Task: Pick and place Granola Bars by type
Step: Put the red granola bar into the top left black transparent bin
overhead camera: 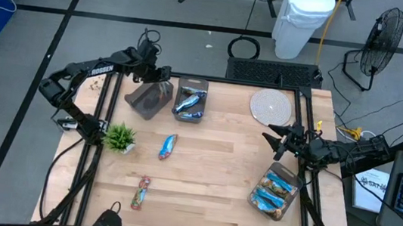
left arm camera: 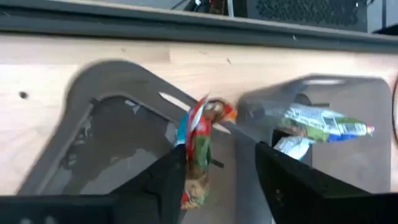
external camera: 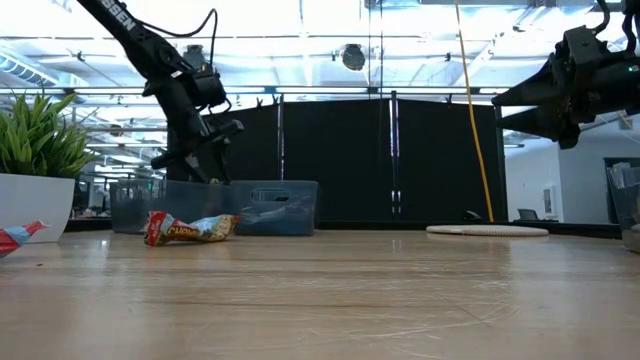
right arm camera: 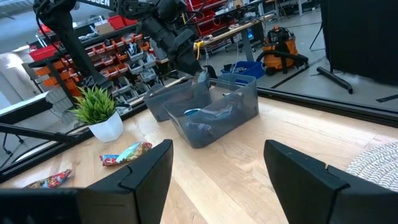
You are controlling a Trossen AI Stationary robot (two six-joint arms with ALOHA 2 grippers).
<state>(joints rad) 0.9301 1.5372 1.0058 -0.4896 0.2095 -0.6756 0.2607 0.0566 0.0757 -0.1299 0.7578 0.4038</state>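
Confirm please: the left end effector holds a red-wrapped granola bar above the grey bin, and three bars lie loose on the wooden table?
The count is wrong, and so is the hold. The high view shows two loose bars on the wooden table. The left end effector is letting go of a red-wrapped granola bar above the grey bin.

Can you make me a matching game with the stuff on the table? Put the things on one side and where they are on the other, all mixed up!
Things:
1. green plant
2. round white mat
3. left gripper
4. right gripper

Places:
A. above the tilted bin at the far side of the table, letting go of a granola bar
B. far right corner of the table
C. near the table's left edge
D. open and empty, above the bin of bars at the right edge

Pairs: 1-C, 2-B, 3-A, 4-D
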